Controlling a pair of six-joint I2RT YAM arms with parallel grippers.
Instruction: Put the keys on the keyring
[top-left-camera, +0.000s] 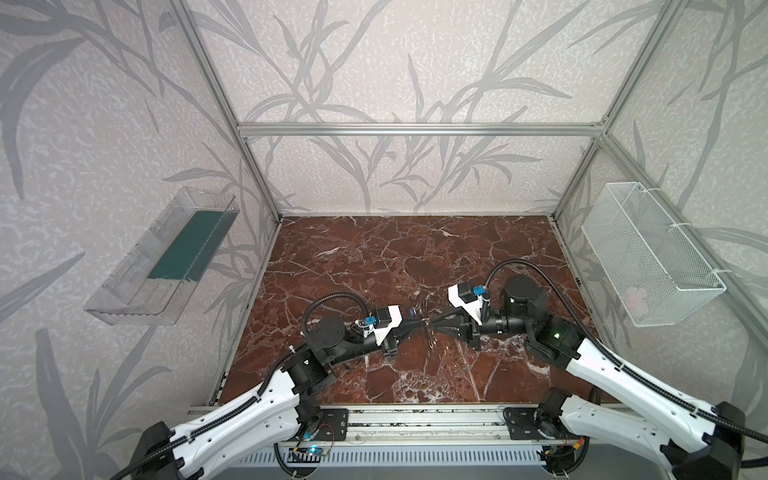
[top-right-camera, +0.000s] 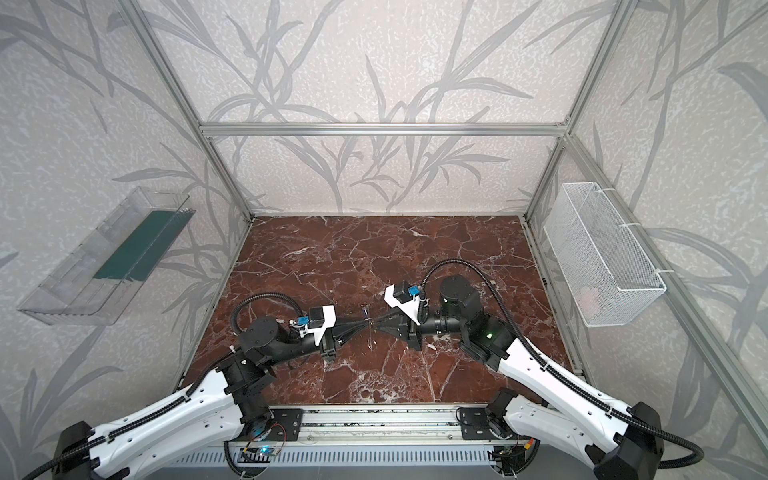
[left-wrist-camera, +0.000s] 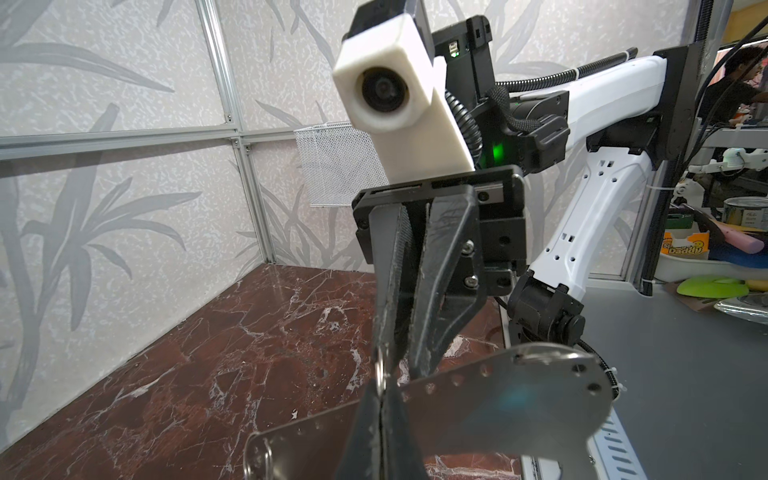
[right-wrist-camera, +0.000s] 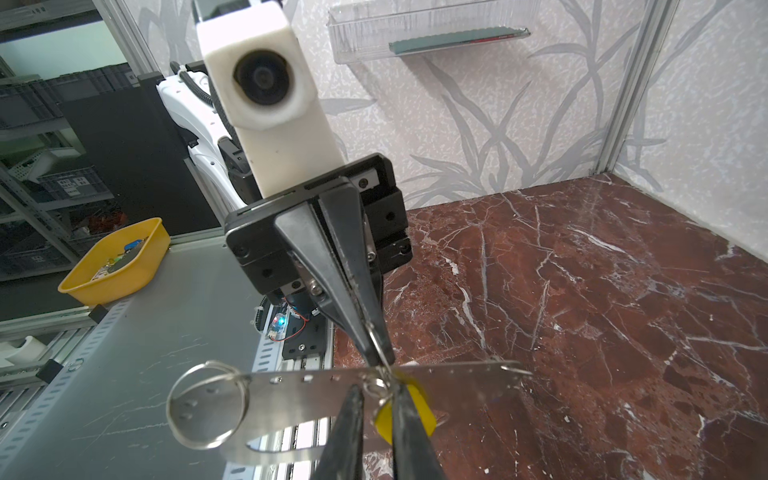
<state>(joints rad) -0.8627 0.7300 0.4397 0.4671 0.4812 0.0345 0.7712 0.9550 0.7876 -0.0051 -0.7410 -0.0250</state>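
1. Left fingers (left-wrist-camera: 363, 436): fully closed on the keyring (left-wrist-camera: 519, 399) edge, holding it steady above the surface (left-wrist-camera: 208, 374).
2. Right fingers (right-wrist-camera: 411, 444): narrowly apart around the yellow key (right-wrist-camera: 384, 417) beside the hole row (right-wrist-camera: 307, 378), apparently for threading; grip unconfirmed.

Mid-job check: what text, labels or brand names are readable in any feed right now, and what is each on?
"Daddy": on the orange package beyond the cell, left wrist view; the word above it is partly hidden.
Label on the tin can: too small to read.
Labels on the grey crates: too blurred to read.
On the keyring and yellow key: no text visible.
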